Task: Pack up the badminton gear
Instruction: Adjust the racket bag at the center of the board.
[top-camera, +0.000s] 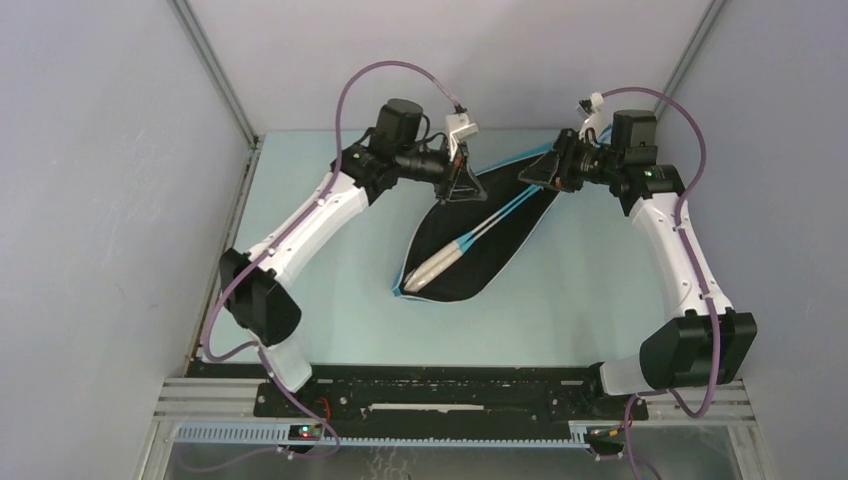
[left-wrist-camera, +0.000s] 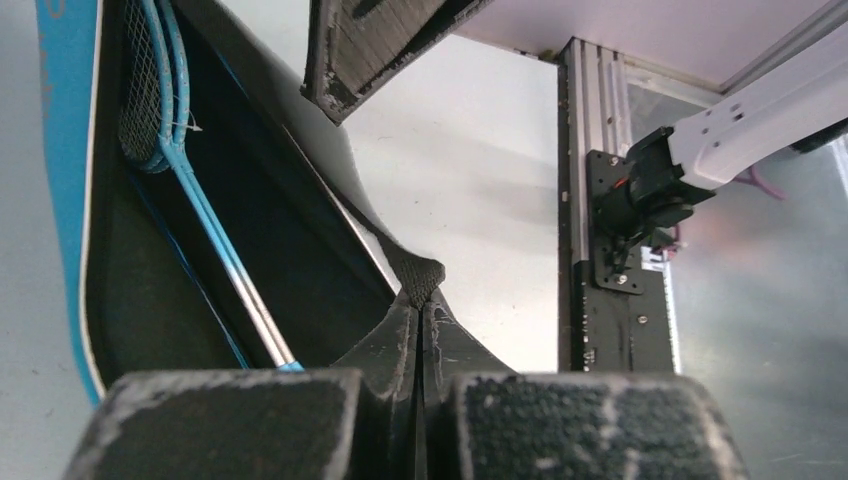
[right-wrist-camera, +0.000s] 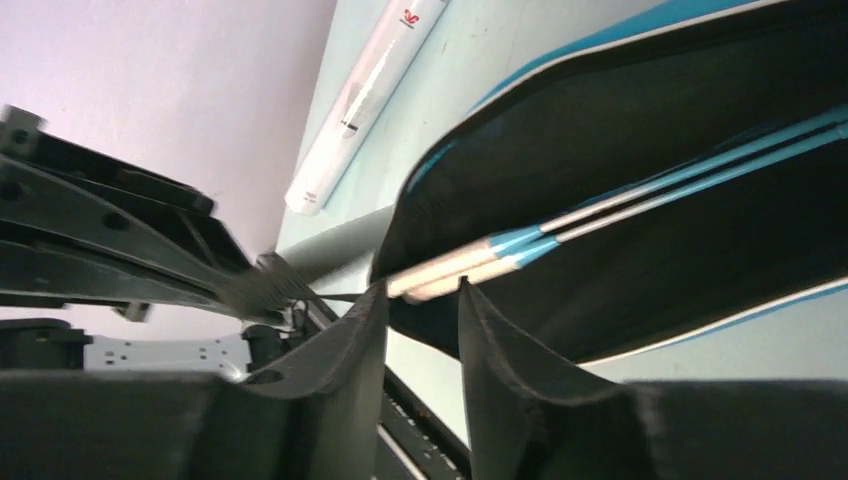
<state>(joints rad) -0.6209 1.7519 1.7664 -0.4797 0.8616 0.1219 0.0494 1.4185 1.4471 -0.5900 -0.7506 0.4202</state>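
Lying open on the pale surface (top-camera: 340, 300), the blue racket bag (top-camera: 482, 280) shows its black inside, its narrow end nearest the arm bases. Two light-blue rackets (top-camera: 456, 255) rest in it side by side, with their white handles at that near end and their heads farther back. Beyond them, the left hand (left-wrist-camera: 420, 300) is pinched tight on a black webbing tab at the bag's edge. The right hand (right-wrist-camera: 415, 295) is in the air above the bag, its fingers a narrow gap apart. A long white tube (right-wrist-camera: 365, 100) lies on the surface beside the bag.
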